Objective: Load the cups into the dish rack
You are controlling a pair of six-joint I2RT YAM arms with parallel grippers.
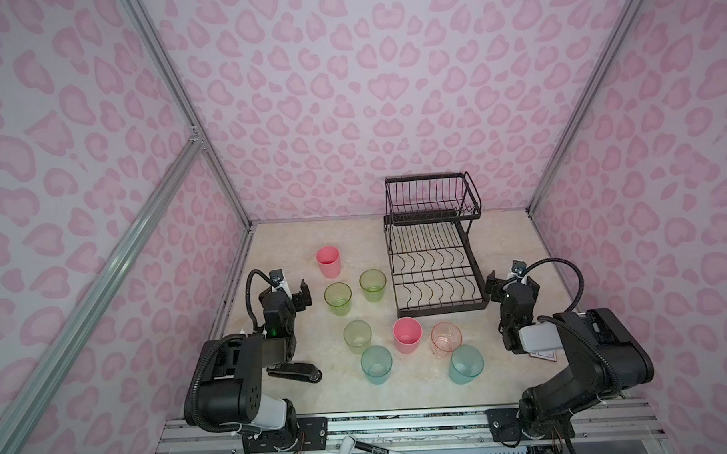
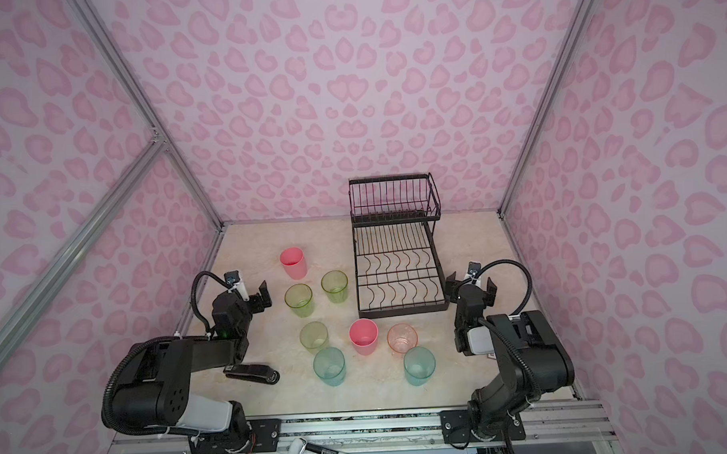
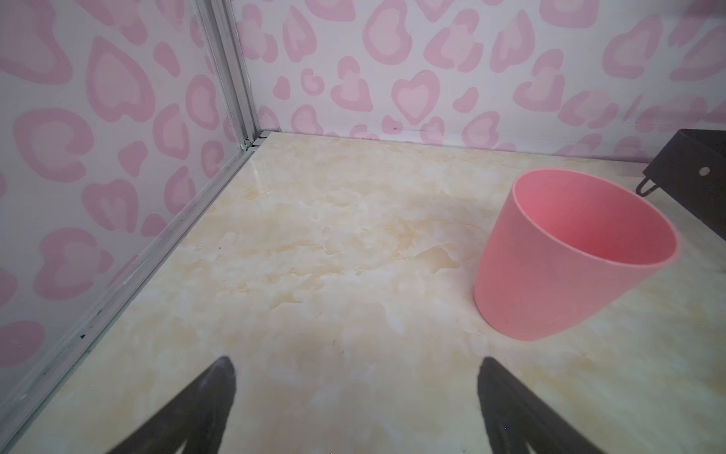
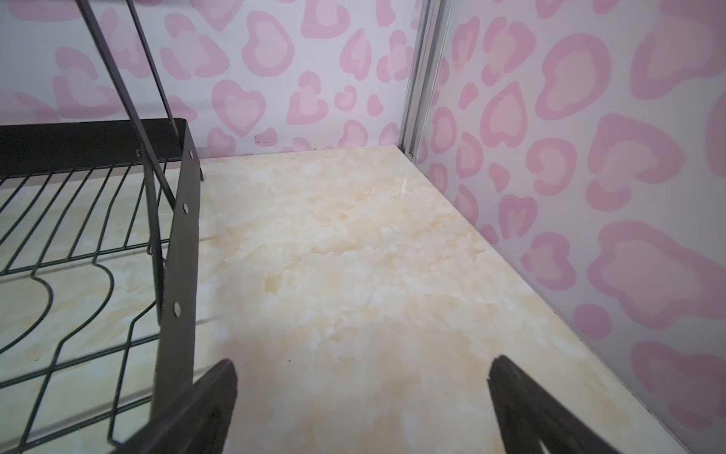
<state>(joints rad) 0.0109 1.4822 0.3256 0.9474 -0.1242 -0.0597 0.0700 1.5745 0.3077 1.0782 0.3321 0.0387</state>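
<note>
Eight cups (image 1: pixel 407 336) (two pink (image 1: pixel 328 262) (image 1: pixel 407 336), three lime (image 1: pixel 338 298) (image 1: pixel 372 285) (image 1: pixel 357 335), two teal (image 1: pixel 376 364) (image 1: pixel 465 363), one orange (image 1: pixel 446 338)), one dish rack (image 1: pixel 439 307), one stapler (image 1: pixel 294 369)

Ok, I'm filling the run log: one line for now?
black wire dish rack: empty; eight small plastic cups: upright on marble-look table; left gripper: open; right gripper: open

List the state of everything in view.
Far pink cup: upright, empty
Near pink cup: upright, empty
Far green cup: upright, empty
Middle green cup: upright, empty
Near green cup: upright, empty
Left teal cup: upright, empty
Right teal cup: upright, empty
Orange cup: upright, empty
Dish rack: empty
Left gripper: open, empty
Right gripper: open, empty
Stapler: closed
</note>
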